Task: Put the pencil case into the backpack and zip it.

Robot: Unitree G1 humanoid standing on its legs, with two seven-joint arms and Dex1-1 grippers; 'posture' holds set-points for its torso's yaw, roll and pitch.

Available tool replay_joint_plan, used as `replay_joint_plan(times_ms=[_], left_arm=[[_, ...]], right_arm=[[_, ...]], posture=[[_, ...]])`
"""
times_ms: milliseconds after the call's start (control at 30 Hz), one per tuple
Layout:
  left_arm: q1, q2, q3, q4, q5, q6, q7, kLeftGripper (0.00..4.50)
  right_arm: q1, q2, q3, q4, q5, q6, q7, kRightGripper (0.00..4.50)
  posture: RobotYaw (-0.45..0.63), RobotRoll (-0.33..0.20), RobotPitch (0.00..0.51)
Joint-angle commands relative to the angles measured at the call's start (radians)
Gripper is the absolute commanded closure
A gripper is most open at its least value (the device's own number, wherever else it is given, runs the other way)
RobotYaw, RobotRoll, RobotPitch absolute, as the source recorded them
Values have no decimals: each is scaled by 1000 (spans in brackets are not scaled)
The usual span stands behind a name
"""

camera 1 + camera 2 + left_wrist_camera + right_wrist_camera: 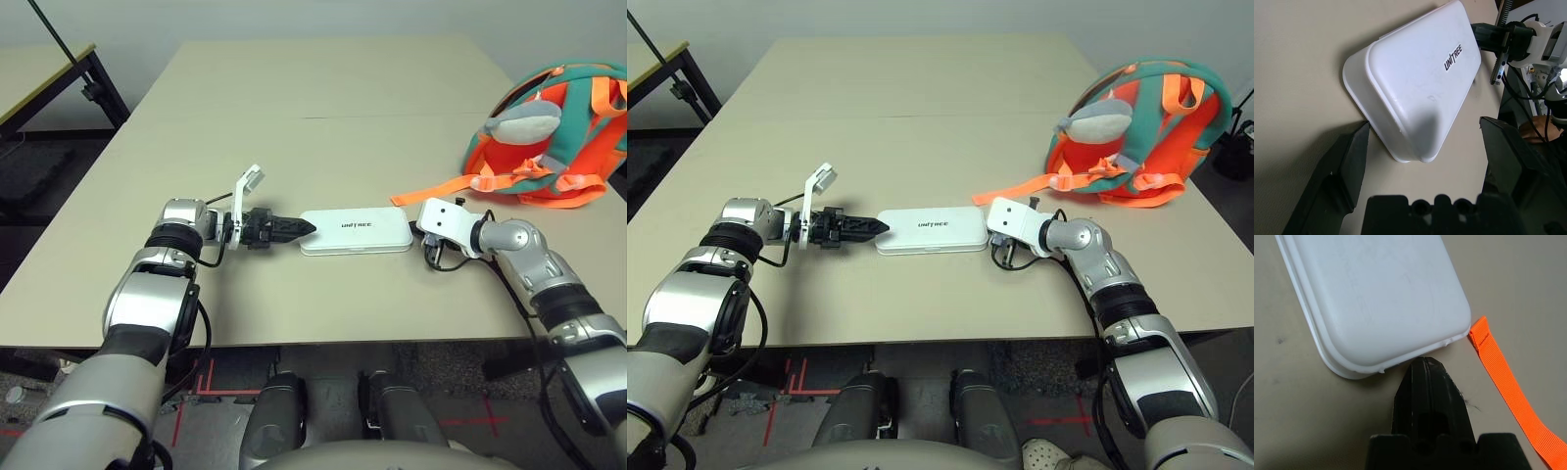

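1. Left gripper [1420, 161] sits at the pencil case's 9 o'clock end, fingers spread wide, one pad [1349, 161] on each side of the case's rounded end; nothing pinched yet, pads look just clear of the shell
2. Right gripper [1426, 382] is at the case's 3 o'clock end, fingers pressed together into one black wedge, tip touching or just off the rim; it holds nothing
3. Pencil case [355, 231] lies flat on the table [294, 88], lettering up, long axis running 9 to 3 between the two grippers
4. An orange strap [1508, 387] trails on the table just beside the case's right end, next to the closed right fingers, running off toward the backpack
5. Backpack [558, 132] stands at about 2 o'clock from the case, well apart, near the table's far right edge, grey shark charm [524, 119] on its front; cannot tell from here if its zip is open
6. Step in hand, as I read it: the pick-up of the case, barely begun; packing and zipping all still to do
7. Next move likely calls for the left fingers to close across the case's end while the right tip steadies or pushes the other end, then a lift and carry to 2 o'clock; the smooth hard shell may slip, and the strap could snag the right fingers
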Motion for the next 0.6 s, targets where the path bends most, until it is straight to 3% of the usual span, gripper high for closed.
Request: replay_joint_plan(times_ms=[33,300,600], left_arm=[[-7,-18,-1,21,26,-2,7,0],[-2,-23,12,18,33,7,3,0],[0,-23,22,16,44,13,-3,0]], right_arm=[[3,45,26,-64,25,0,24,4473],[24,78,54,-76,13,18,48,4473],[-8,98,100,53,-66,-60,37,4473]], posture=[[44,0,56],[45,0,61],[46,0,61]])
